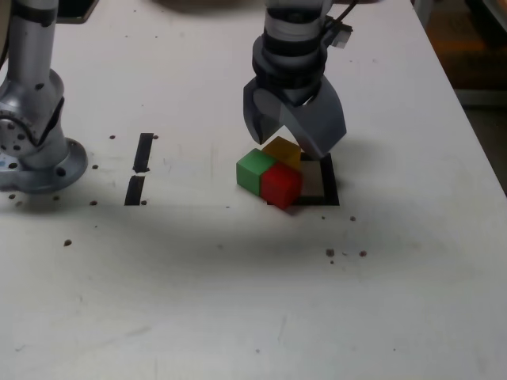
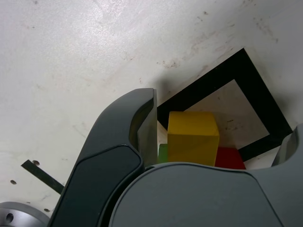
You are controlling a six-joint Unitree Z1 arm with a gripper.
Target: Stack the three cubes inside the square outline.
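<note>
Hovering over the table [image 1: 238,301], gripper [image 1: 291,136] with jaws spread wide, empty, straddling yellow cube [image 2: 193,137], likely lining up a grasp. Outline [image 2: 258,92]: yellow overlaps its edge, red [image 1: 281,185] on its corner, green [image 1: 255,170] just outside; nothing stacked.

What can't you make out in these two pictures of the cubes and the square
- Yellow cube, exterior view: front hidden by the green and red cubes.
- Green cube and red cube, wrist view: mostly covered by the gripper body.
- Square outline, exterior view: left part hidden by the cubes.
</note>
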